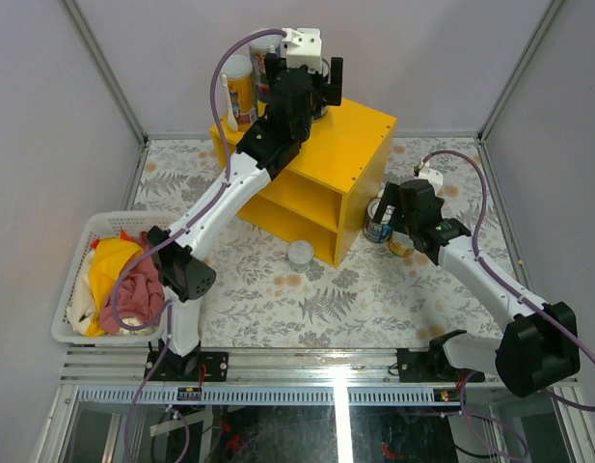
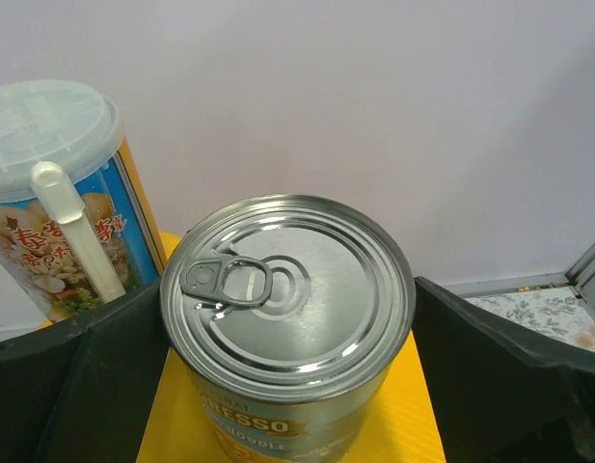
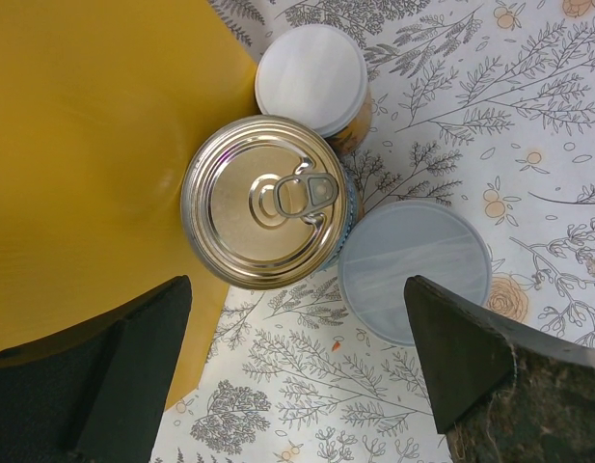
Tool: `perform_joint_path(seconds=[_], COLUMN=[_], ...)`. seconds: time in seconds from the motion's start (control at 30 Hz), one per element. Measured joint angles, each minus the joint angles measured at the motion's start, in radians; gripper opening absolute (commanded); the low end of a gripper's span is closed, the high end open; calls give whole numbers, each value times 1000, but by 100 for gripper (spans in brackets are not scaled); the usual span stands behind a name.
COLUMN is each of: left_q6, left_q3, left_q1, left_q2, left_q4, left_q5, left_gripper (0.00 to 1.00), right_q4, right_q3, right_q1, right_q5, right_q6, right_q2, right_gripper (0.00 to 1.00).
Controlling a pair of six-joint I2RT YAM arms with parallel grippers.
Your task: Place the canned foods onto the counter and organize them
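Setting a steel can (image 2: 287, 260) on the counter (image 1: 360, 145) top, beside a tube (image 2: 56, 193), is judged the step in hand; whether the left gripper (image 2: 289, 318) pinches it cannot be told. The right gripper (image 3: 297, 289) is spread over another can (image 3: 268, 203) on the table (image 1: 355, 289), to be grasped next. Cloths (image 1: 123, 289) are held in the basket (image 1: 69, 289).

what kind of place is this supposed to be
Probably a robot lab test cell, not a real kitchen: plain grey partition walls, a silver metal frame rail along the near edge, and a floral-print table cover.
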Motion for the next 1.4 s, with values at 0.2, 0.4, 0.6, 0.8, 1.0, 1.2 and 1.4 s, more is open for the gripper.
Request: perform_joint_path(seconds=[0.2,0.4,0.6,0.8,1.0,1.2,1.4], left_q6=[-1,6,21,49,98,139,159], left_q3=[-11,-27,-53,-83,-193,-455,-683], left_q1=[-8,-17,-29,-52,-145,-307,-443], left_q2=[-16,-43,-86,-131,-223,-391,-544], left_q4=[21,47,76,105,149,240,320], left_q5=[-6,-18,-31,-48,-77,-142,-239], left_gripper=[100,100,100,100,100,100,99], right_q4=[13,19,29,49,78,116,147], right_q3=[2,2,16,45,66,100,161], right_q1=[-8,-21,-35,-53,-85,-125,-132], right_q5=[-1,-5,-18,-26,-41,-78,-104], right_q6=[-3,-3,-2,-2,10,37,61], right_q2=[7,19,35,70,129,216,294], right_gripper=[100,99,99,99,100,100,99])
